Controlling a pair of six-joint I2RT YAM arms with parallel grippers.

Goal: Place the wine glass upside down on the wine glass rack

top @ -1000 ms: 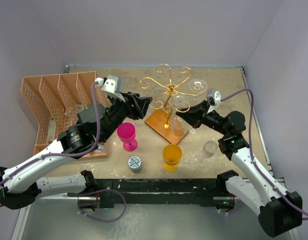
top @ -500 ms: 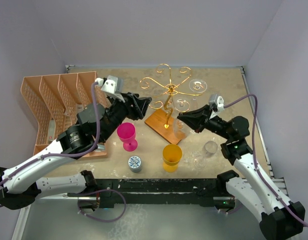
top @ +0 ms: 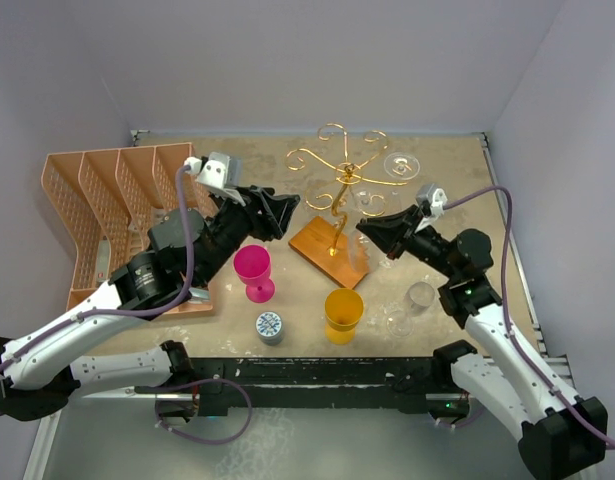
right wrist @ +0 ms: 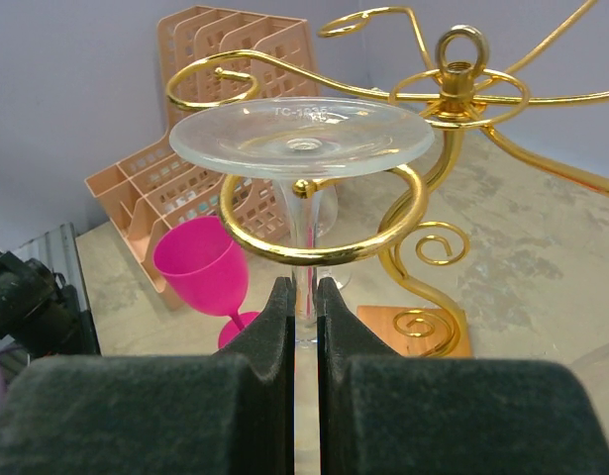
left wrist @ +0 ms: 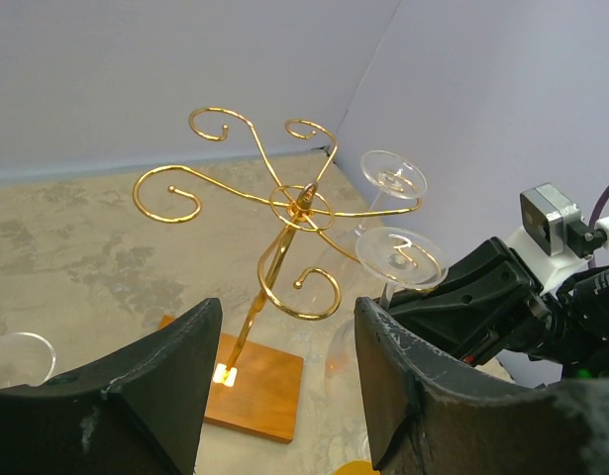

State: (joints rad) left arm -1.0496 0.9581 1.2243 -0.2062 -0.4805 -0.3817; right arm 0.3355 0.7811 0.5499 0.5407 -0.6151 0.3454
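- two claws in my views: the right claw (right wrist: 305,297) is pinched tight on the stem of the wine glass (right wrist: 302,134), which hangs upside down.
- its stem runs through a curled loop of the wine glass rack (right wrist: 456,59), with the foot just above the loop.
- the left claw (left wrist: 287,322) gapes empty, facing the rack.
- a pink goblet (top: 253,265) stands near the wooden base.

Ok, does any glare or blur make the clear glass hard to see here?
Right wrist view: the glass is sharp, foot lettering showing; bright glints on the gold rack; the tool's fingers dark and soft. Left wrist view: glass pale against the wall. Top view: even light, another clear glass nearly lost on the table.
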